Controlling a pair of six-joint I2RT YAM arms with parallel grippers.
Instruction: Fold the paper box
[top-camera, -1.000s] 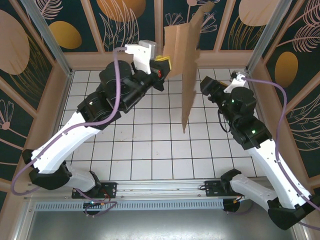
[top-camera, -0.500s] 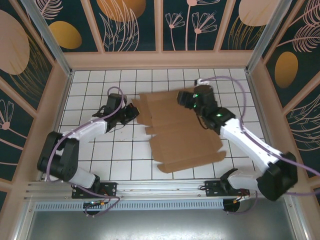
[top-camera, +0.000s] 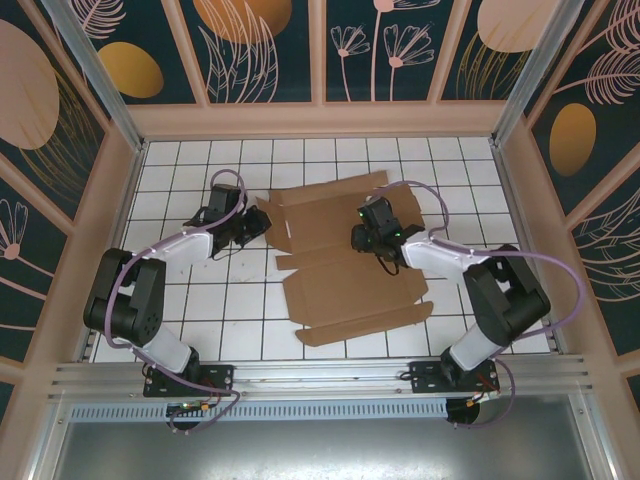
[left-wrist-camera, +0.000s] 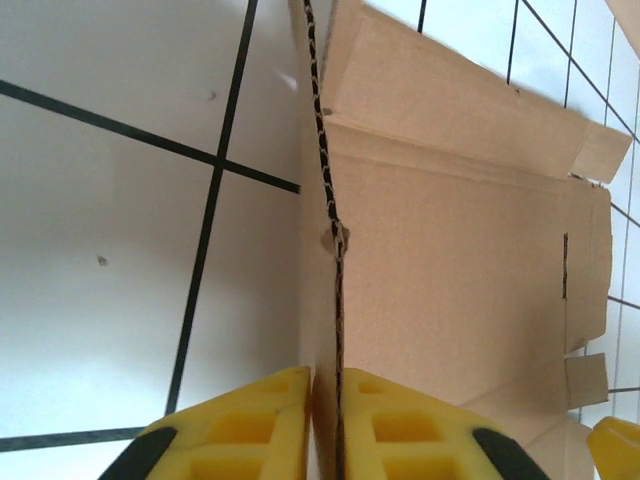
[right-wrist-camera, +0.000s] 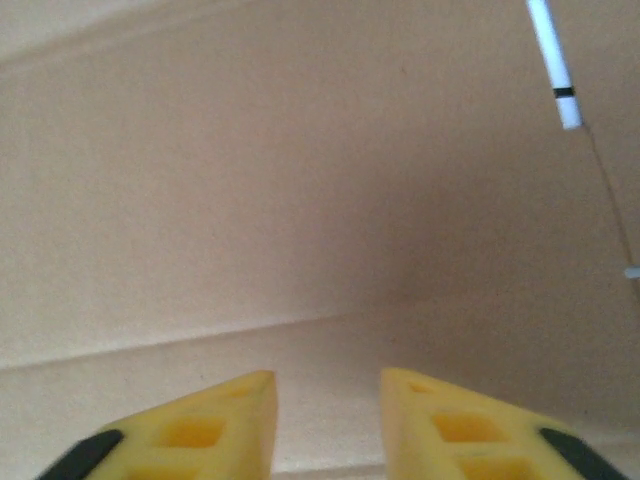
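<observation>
1. Currently the paper box (top-camera: 350, 275) lies as a flat, unfolded sheet in the middle of the tiled table (top-camera: 200, 310), flaps spread.
2. Left gripper (left-wrist-camera: 325, 390) is pinched tight on the sheet's left edge.
3. Right gripper (right-wrist-camera: 328, 385) sits over the cardboard's upper middle — fingers slightly parted, holding nothing.

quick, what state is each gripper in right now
left gripper: shut on the edge of the flat brown cardboard box sheet
right gripper: open, fingers apart over the same sheet, holding nothing
</observation>
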